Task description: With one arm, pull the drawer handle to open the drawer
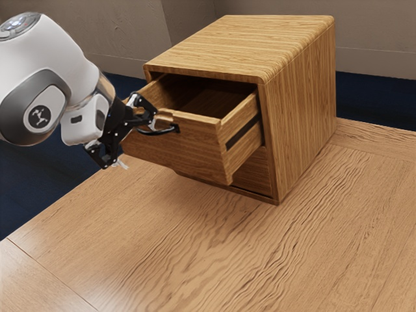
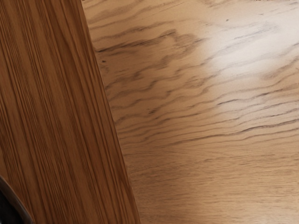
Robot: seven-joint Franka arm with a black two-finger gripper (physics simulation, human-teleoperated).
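- Your arm (image 1: pixel 45 84) comes in from the exterior view's left and reaches toward the front of a wooden cabinet (image 1: pixel 299 97) that stands on the desk (image 1: pixel 227 260).
- The fingers (image 1: pixel 156 118) are narrow and spread wide open, one of them at the top of the drawer front by the handle (image 1: pixel 168 130), a thin black curved bar on the drawer's front panel. The other hangs free well below it.
- The black hand (image 1: pixel 120 133) behind the fingers is tilted, with its lower end close above the desk.
- The drawer (image 1: pixel 195 153) is the upper one of the cabinet. It is pulled well out toward the exterior view's left, and its inside and its side wall show.
- The drawer's front hangs out past the cabinet's base, above the desk and apart from it.
- Below it, the lower front panel (image 1: pixel 257 172) sits flush in the cabinet.
- In the wrist view you see the drawer front (image 2: pixel 46 116) as a dark-grained wooden band just beside the hand, with the paler desk (image 2: pixel 210 116) beyond it.
- A dark curved shape (image 2: pixel 8 205) sits against that band at the picture's corner. You cannot tell from there what it is.
- A dark blue floor (image 1: pixel 32 175) lies beyond the desk's edge.
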